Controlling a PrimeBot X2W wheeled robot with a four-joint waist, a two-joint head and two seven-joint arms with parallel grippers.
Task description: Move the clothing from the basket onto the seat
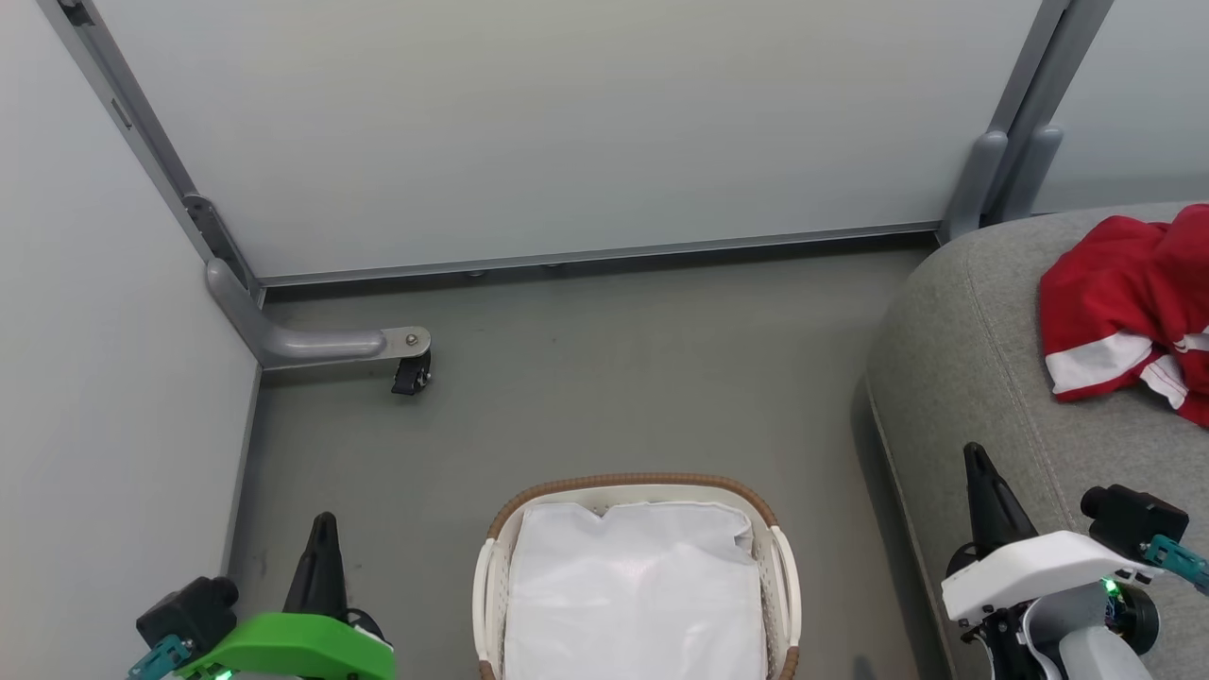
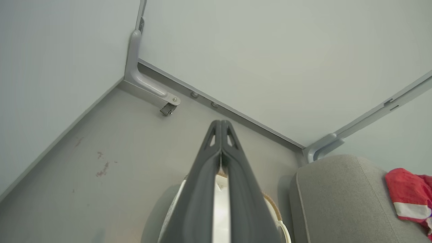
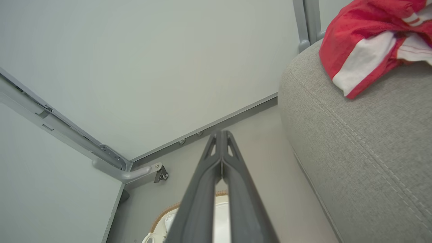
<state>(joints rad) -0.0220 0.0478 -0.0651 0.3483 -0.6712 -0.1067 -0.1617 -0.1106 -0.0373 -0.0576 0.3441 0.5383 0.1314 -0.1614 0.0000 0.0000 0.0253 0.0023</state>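
The clothing [image 1: 1129, 302] is seen piled on the seat [image 1: 954, 397], only a white liner [image 1: 633, 604] is left in the basket [image 1: 633, 482], left gripper [image 1: 325, 527] and right gripper [image 1: 975, 461] fingers are pressed together, empty, so the task is judged done.

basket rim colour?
Brown woven rim on the white perforated basket; clearest in the head view.

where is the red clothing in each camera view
head view: clothing at the right edge, above the middle, on the seat.
left wrist view: clothing in the lower right corner, on the seat.
right wrist view: clothing in the top right corner, on the seat.
shared landmark: the wall bracket with a caster, left of centre in every view.
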